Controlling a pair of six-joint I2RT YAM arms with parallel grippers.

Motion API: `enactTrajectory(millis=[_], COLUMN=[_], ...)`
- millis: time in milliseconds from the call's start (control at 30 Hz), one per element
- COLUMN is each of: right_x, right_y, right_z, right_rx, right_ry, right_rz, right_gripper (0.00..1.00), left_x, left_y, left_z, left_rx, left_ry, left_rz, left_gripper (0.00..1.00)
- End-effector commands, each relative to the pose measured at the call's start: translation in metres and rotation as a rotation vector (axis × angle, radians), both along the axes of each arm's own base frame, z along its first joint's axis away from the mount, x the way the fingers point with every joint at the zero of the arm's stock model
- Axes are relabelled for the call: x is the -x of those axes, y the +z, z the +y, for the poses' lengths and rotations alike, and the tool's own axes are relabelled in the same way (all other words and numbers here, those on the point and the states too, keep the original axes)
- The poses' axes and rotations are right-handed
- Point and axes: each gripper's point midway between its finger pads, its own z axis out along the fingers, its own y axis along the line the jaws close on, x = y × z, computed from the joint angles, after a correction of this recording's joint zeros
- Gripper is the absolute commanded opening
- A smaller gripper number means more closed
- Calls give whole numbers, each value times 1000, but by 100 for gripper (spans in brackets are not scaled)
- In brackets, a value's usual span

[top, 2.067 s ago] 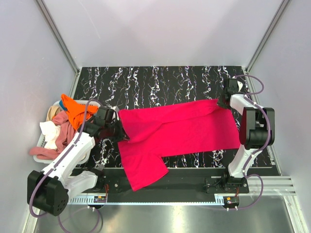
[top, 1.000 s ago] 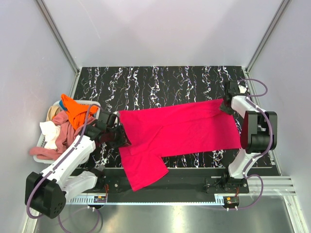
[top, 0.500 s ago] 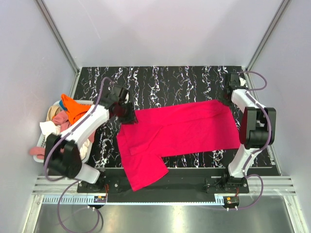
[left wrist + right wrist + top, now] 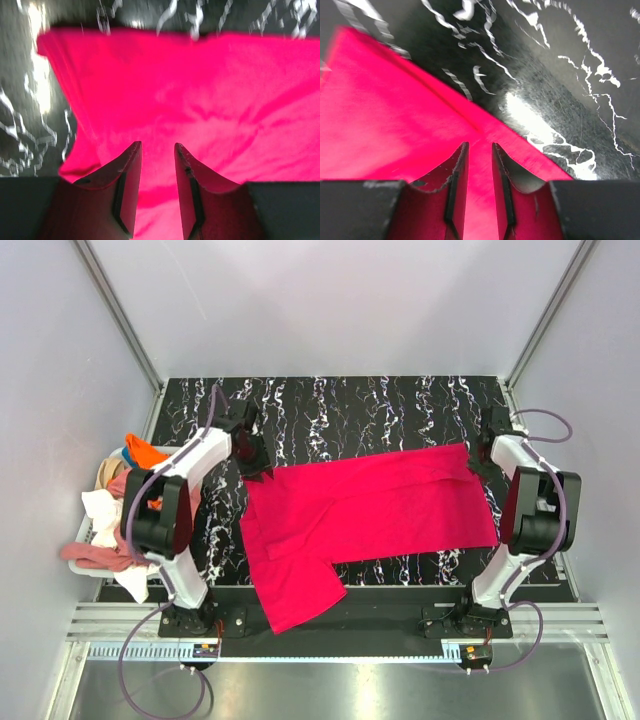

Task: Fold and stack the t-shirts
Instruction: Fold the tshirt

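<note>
A bright pinkish-red t-shirt (image 4: 370,500) lies spread flat across the table, one part (image 4: 300,600) reaching past the front edge. My left gripper (image 4: 262,470) is over its far left corner. In the left wrist view the gripper (image 4: 157,145) has its jaws apart with nothing between them, and the cloth (image 4: 200,90) is flat beneath. My right gripper (image 4: 478,462) is at the far right corner. In the right wrist view the gripper (image 4: 480,145) has its jaws narrowly apart just above the hem of the cloth (image 4: 395,100).
A white basket (image 4: 88,570) at the left edge holds crumpled orange (image 4: 140,452), dusty pink (image 4: 100,555), white (image 4: 100,510) and beige (image 4: 105,475) tees. The black marbled table (image 4: 350,410) is bare behind the shirt. Grey walls close in on both sides.
My left arm swung from the shirt's left side up to its far left corner. My right gripper moved right.
</note>
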Motion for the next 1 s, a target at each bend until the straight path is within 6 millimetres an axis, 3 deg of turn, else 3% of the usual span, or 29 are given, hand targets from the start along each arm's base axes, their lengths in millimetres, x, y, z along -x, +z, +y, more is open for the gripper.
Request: enactTrajectory(millis=[0,133,300,333,400,433,467,567,600,667,700,733,767,833,933,967], right_x=[-29,-56,-73,-81,-87,-99,-101,-115,-127,-130,-142,-145,-153,-161,-166,-168], right_y=[51,53,22,23,4,8,-6,-15,-7,-16,-6,-12,-3,2,40,53], right_z=[6,28,35,33,30,26,24,8,4,-3,-8,-11,-14,-16,-12,0], right_rx=[-9,-120,-175,-172,-164,-149,-145,-108,-104,-95,-77,-68,-50,-41,-45,-95], right_ry=[1,93,123,126,121,126,123,92,86,81,82,83,91,106,131,160], right_rz=[-196,-246,-194,-200,-165,-181,-152,-130,-154,-123,-144,-129,-144,-157,-206,-235], right_gripper=[31,32,33,33,31,31,30,29,29,30,31,31,32,33,35,36], left_x=[-26,-36,-49,-51,-59,-61,-69,-85,-91,-112,-118,-133,-138,-152,-151,-148], left_y=[-6,-32,-47,-54,-56,-62,-60,-62,-66,-53,-56,-41,-39,-14,31,44], left_z=[0,4,7,8,7,7,5,-1,1,-11,-14,-23,-25,-30,-34,-34], left_rx=[-34,-73,-112,-122,-128,-131,-127,-129,-147,-127,-128,-96,-94,-68,-12,0], left_ry=[5,33,50,51,54,54,57,45,48,12,-3,-19,-40,-54,-86,-99], left_rz=[-28,14,25,36,28,38,27,6,-2,-64,-72,-116,-128,-184,-244,-261], left_gripper=[36,36,35,35,35,35,35,35,35,35,35,35,35,36,39,40])
